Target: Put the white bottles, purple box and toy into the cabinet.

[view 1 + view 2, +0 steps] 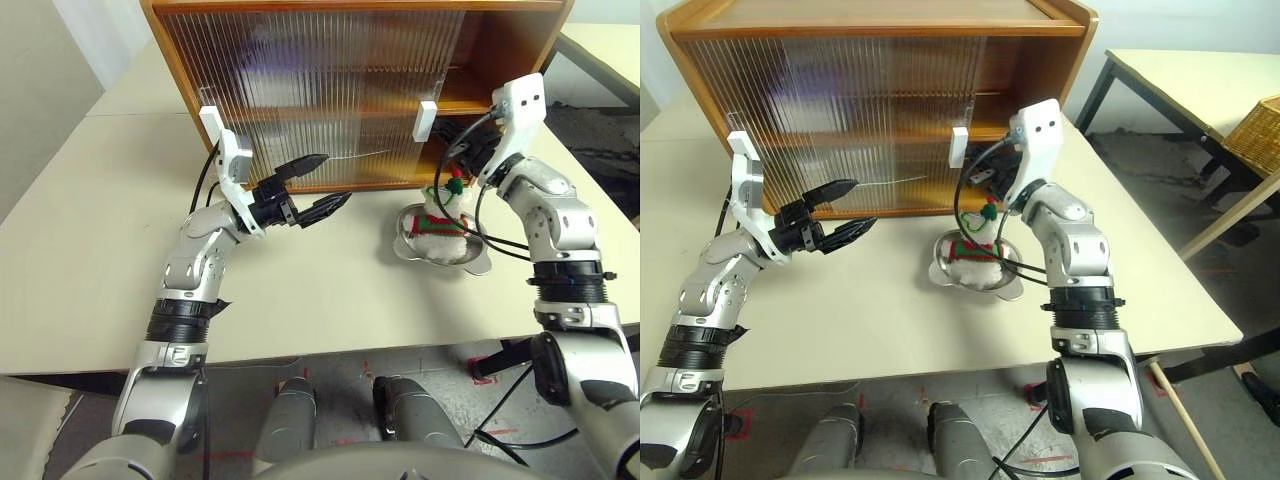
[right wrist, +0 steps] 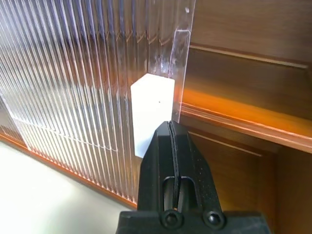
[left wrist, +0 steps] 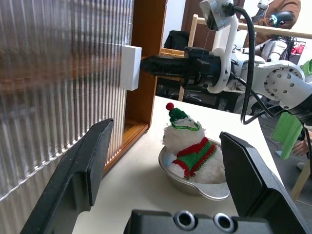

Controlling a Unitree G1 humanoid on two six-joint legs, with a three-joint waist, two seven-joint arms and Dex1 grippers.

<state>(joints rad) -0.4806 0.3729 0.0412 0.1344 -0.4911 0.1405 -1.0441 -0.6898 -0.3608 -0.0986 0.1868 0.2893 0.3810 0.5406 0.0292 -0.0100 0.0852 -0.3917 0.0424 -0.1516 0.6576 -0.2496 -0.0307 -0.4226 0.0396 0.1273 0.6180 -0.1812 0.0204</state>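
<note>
Cream tabletop fills mid-frame; large brown wooden cabinet w/ ribbed translucent sliding doors along top, open gap at its right end. Small white plush toy w/ red-green scarf and hat sits in shallow steel bowl, centre-right, just in front of cabinet. Left gripper centre-left, fingers spread wide, holding nothing, near door front. Right gripper fingers pressed together, tip at white rectangular handle by door edge; contact unclear.

Left gripper fingers wide apart, framing toy lying in steel bowl on table; right gripper closed beside cabinet's white door handle.
</note>
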